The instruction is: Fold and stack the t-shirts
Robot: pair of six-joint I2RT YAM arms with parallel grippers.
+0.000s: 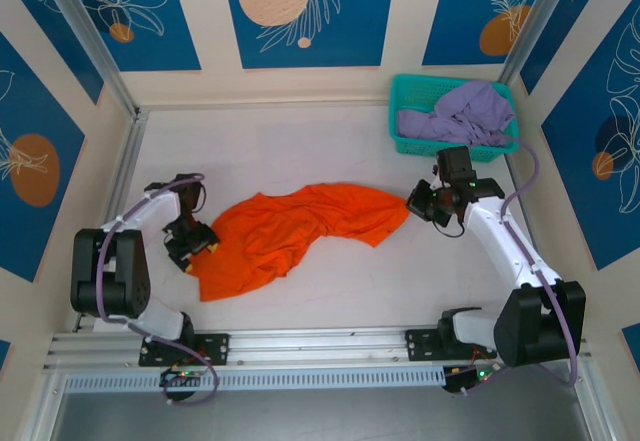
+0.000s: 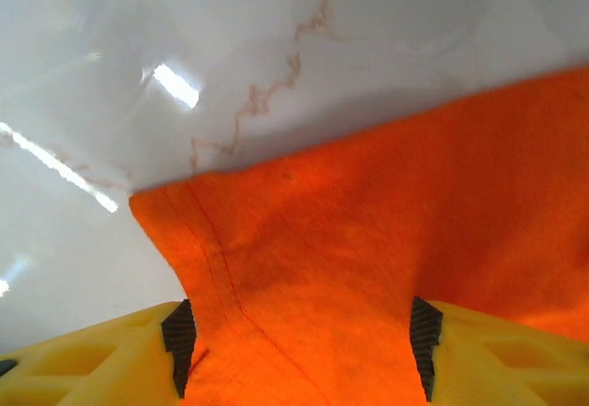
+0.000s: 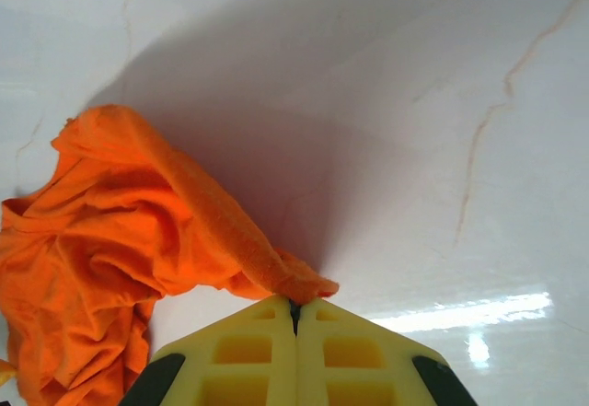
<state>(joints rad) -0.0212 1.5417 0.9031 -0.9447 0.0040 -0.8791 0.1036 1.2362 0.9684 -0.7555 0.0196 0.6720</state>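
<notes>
Pinching the right end of the orange t-shirt [image 3: 101,240], my right tool [image 3: 295,307] is clenched: its yellow fingers [image 3: 368,355] press together with a small tuft of cloth caught at the tips. From that tuft a twisted ridge of cloth runs up and left, then drops into a crumpled heap on the white table [image 1: 280,141].

My left tool [image 2: 302,342] is released. Its two yellow fingers stand apart and the dark pads [image 2: 179,346] face each other, with the t-shirt's stitched hem passing through the gap. I cannot tell if either pad touches the cloth. A corner of the shirt sticks out past the tool onto bare table.

From above, the orange t-shirt lies stretched between my two tools near the middle of the table, wider and bunched at the left end, narrowing toward the right tool. The purple t-shirt [image 1: 460,113] sits rumpled in the teal basket [image 1: 408,85] at the far right corner, one edge draped over the rim, well apart from the orange one.
</notes>
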